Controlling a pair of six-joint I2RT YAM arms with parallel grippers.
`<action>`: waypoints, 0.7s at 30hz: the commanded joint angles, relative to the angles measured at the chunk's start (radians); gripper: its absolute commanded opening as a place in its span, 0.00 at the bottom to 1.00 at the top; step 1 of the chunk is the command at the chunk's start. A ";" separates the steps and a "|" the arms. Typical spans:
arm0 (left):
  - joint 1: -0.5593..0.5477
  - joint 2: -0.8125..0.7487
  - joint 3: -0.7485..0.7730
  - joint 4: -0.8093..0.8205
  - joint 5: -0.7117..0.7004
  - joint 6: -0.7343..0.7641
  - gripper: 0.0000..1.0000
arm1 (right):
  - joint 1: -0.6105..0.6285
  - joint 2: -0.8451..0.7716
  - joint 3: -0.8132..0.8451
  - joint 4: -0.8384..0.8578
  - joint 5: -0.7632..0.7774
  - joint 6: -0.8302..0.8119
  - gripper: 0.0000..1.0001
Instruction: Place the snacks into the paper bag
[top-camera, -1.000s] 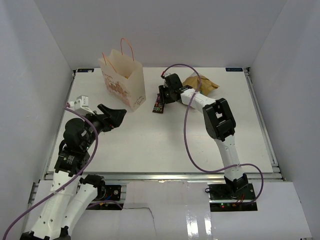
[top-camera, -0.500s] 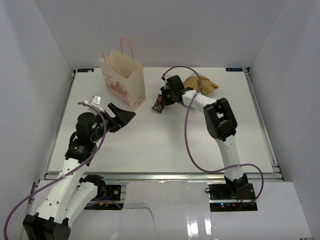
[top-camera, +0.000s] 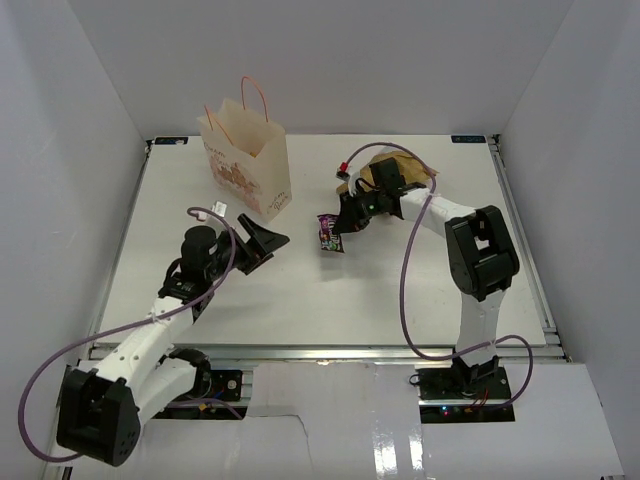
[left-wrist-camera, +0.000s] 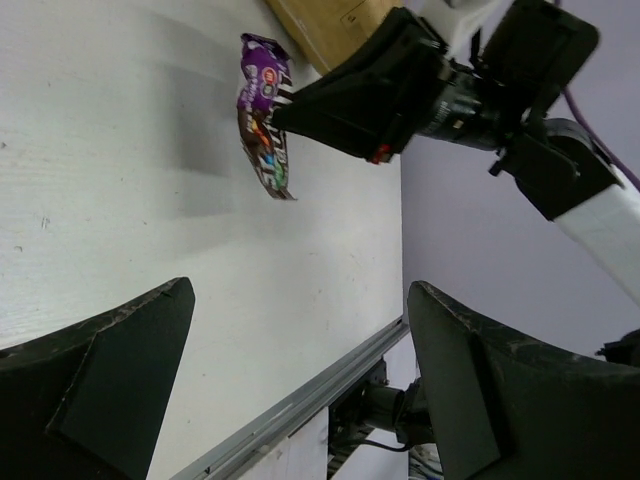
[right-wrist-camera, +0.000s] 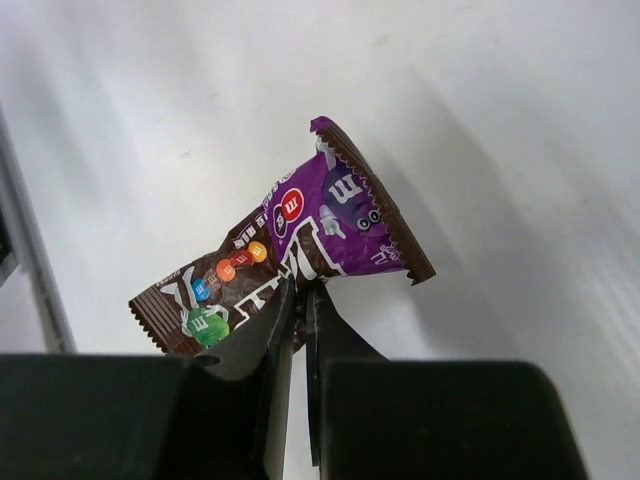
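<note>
My right gripper (top-camera: 343, 226) (right-wrist-camera: 298, 295) is shut on a dark brown and purple candy packet (top-camera: 328, 232) (right-wrist-camera: 300, 245) and holds it a little above the table, right of the paper bag. In the left wrist view the packet (left-wrist-camera: 262, 115) hangs from the black fingers (left-wrist-camera: 350, 95). The cream paper bag (top-camera: 245, 160) with pink loop handles stands upright at the back left. A crinkled tan-brown chip bag (top-camera: 412, 166) (left-wrist-camera: 320, 25) lies behind the right arm, partly hidden. My left gripper (top-camera: 268, 232) (left-wrist-camera: 300, 290) is open and empty, just in front of the bag's right corner.
The table's metal front rail (left-wrist-camera: 300, 420) runs along the near edge. A purple cable (top-camera: 405, 290) loops from the right arm over the table. White walls close in the left, right and back sides.
The right gripper closed on the candy packet, lifted it and carried it right and nearer. The left arm reached forward and right, still open.
</note>
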 joint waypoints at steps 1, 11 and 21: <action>-0.038 0.101 0.014 0.113 0.027 -0.024 0.98 | 0.007 -0.112 -0.081 -0.019 -0.203 -0.131 0.08; -0.211 0.445 0.114 0.256 -0.001 -0.047 0.95 | 0.021 -0.292 -0.230 -0.073 -0.326 -0.197 0.08; -0.243 0.551 0.137 0.339 0.010 -0.087 0.73 | 0.078 -0.339 -0.284 -0.079 -0.382 -0.199 0.08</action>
